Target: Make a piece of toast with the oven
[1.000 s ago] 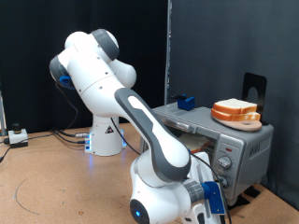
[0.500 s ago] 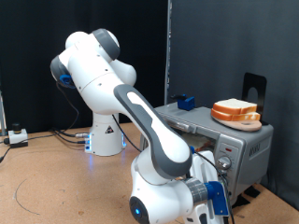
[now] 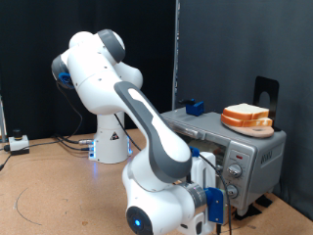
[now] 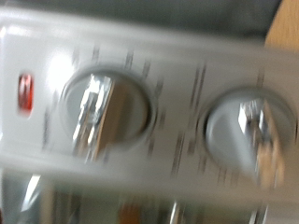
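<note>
obstacle: oven (image 3: 235, 147) knob column (image 4: 149, 107) close ahead of wrist camera | free: bare table (image 3: 49, 186) at exterior view's left

A pile of bread slices (image 3: 246, 117) sits on a pale pink plate (image 3: 245, 127), above the jaws and toward the exterior view's right. A small blue box (image 3: 193, 107) rests higher than the jaws, further back. A black stand (image 3: 267, 93) rises behind the plate. The brown table (image 3: 49, 186) spreads to the exterior view's left of the jaws, with cables (image 3: 68, 142) trailing across it well apart from them. A dark curtain (image 3: 235, 49) hangs behind.
</note>
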You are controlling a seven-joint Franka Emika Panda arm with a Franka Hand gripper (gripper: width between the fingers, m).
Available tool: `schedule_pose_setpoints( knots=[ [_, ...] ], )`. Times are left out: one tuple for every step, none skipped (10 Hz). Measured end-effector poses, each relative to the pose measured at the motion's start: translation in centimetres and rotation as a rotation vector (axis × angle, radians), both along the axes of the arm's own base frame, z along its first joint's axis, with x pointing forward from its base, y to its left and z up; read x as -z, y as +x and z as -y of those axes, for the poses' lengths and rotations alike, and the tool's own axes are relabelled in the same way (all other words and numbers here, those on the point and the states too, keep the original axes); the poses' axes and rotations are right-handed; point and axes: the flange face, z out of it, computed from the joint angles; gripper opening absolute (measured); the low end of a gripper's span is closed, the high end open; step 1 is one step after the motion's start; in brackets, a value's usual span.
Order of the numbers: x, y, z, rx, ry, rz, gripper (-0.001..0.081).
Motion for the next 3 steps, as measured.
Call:
schedule_pose_setpoints(
  knots=[
    [-0.9, -0.2, 1.1, -0.030, -0.026, -0.025, 0.0799],
    [-2.0, 0.0, 2.3, -0.036, -0.043, -0.036, 0.0807],
    [-3.0, 0.3, 3.3, -0.040, -0.056, -0.045, 0.0807]
  ],
)
